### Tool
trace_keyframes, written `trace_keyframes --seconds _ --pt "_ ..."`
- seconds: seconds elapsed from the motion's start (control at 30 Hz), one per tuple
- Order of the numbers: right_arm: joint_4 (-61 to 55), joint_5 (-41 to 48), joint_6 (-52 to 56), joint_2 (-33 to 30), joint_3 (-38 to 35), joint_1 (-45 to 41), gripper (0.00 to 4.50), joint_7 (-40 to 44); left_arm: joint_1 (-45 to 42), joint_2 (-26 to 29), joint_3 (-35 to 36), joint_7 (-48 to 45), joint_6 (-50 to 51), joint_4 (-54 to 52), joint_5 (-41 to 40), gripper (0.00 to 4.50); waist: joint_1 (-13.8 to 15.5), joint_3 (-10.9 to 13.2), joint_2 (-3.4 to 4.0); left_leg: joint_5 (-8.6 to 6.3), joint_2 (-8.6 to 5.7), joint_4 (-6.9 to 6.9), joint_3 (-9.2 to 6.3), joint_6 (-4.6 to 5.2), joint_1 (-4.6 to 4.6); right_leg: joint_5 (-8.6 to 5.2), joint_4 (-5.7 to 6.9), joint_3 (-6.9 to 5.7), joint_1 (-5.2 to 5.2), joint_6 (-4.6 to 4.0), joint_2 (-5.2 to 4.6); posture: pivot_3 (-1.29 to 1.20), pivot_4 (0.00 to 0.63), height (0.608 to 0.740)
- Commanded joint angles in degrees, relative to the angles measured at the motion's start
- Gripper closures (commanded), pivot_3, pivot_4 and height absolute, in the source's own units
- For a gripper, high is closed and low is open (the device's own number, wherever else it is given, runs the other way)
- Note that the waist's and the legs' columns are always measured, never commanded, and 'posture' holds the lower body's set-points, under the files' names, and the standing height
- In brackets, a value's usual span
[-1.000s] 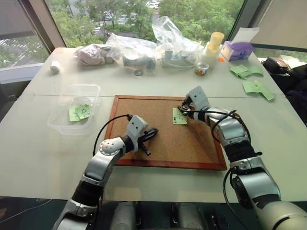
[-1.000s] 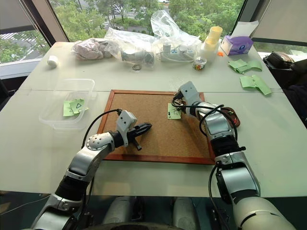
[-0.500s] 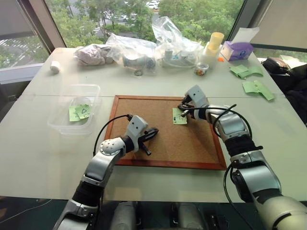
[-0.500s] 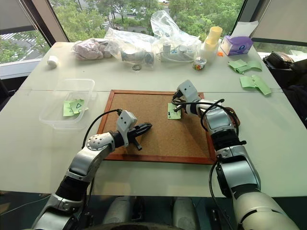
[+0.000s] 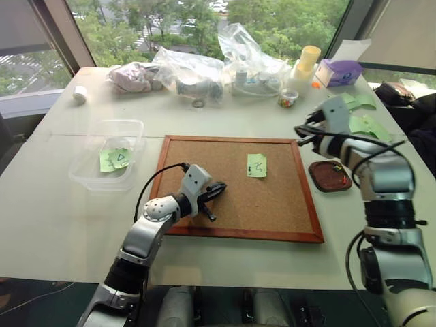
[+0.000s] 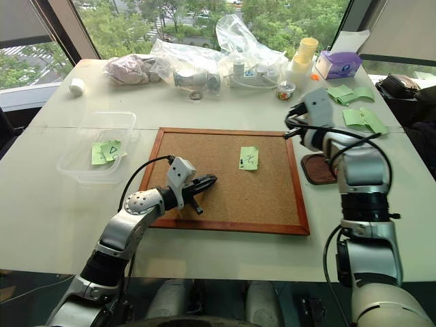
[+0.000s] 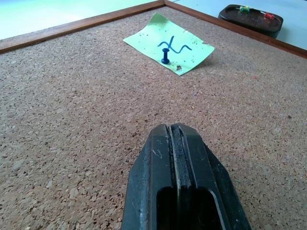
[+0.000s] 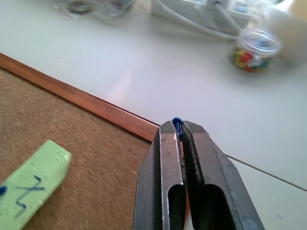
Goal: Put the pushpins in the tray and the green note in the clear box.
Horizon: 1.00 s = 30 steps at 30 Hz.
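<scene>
I am keeping the left claw [image 5: 216,191] pressed shut and empty, hovering low over the near left part of the corkboard [image 5: 204,177]. Farther in on the cork, the green note [image 5: 257,165] is lying flat, and in the left wrist view one dark blue pushpin [image 7: 165,55] is standing through it, so I am judging the paper as not yet free to lift. The note will be thin, limp and nearly weightless; once unpinned I would pinch a loose corner that is curling up rather than the flat middle.

To the right, just off the board's frame on the counter [image 5: 61,218], the tray [image 5: 330,176] is holding two tiny pins. My right claw [image 5: 304,133] is raised beyond the tray, jaws clamped tight on a small blue pushpin [image 8: 177,125] whose head is peeking out between the tips. It is hard, slick and easily flicked away, so I am planning a low, gentle release.

Across on the left, the clear box [image 5: 109,155] is holding two other green notes.
</scene>
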Motion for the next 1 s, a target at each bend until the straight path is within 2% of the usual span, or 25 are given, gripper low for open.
trace_keyframes --seconds 0.03,0.23,0.5,0.6,0.7,1.0 --pt "-6.8 1.6 3.7 -2.7 -5.3 6.5 4.47 -0.7 0.4 0.0 -1.6 -1.0 0.5 1.6 0.3 4.50 -0.1 0.0 0.00 0.00 -0.01 0.00 -0.01 0.00 0.01 0.00 0.00 0.00 0.01 0.00 0.00 0.00 0.150 0.740" --pt "-8.7 3.5 4.9 -2.9 -7.0 15.2 4.47 -0.2 -0.5 -0.2 -1.8 -2.1 -0.1 3.0 0.5 4.50 -0.1 0.0 0.06 -0.01 -0.01 0.01 -0.02 0.03 0.06 0.00 0.02 0.01 0.01 0.00 0.00 0.00 0.150 0.740" --pt "-7.3 4.9 4.6 -2.6 -6.2 15.9 4.47 -1.0 -1.2 -0.7 -1.6 -2.6 -0.4 4.0 0.9 4.50 0.8 0.0 0.06 -0.04 -0.03 0.03 -0.06 0.08 0.06 0.00 0.02 0.02 0.04 0.00 -0.02 0.00 0.150 0.740" --pt "-7.3 5.2 4.5 -3.0 -5.8 16.0 3.58 -0.8 -1.1 -0.7 -1.5 -2.6 -0.4 3.9 1.1 4.50 1.1 0.0 0.06 -0.05 -0.02 0.03 -0.06 0.10 0.05 0.00 0.01 0.02 0.04 0.00 -0.02 0.00 0.150 0.740" --pt "-6.9 5.3 4.3 -3.5 -5.9 15.2 2.17 -1.2 -0.9 -0.6 -1.4 -2.6 -0.3 3.7 1.1 4.50 1.1 0.0 0.05 -0.06 -0.03 0.03 -0.06 0.11 0.05 0.00 0.01 0.01 0.04 0.00 -0.02 0.00 0.150 0.740" --pt "-6.6 5.8 3.3 -4.1 -5.6 14.5 2.17 -1.1 -0.8 -0.5 -1.3 -2.5 -0.1 3.5 1.1 4.50 1.1 0.0 0.05 -0.06 -0.02 0.03 -0.06 0.11 0.05 0.00 0.00 0.02 0.03 0.00 -0.02 0.00 0.150 0.740"
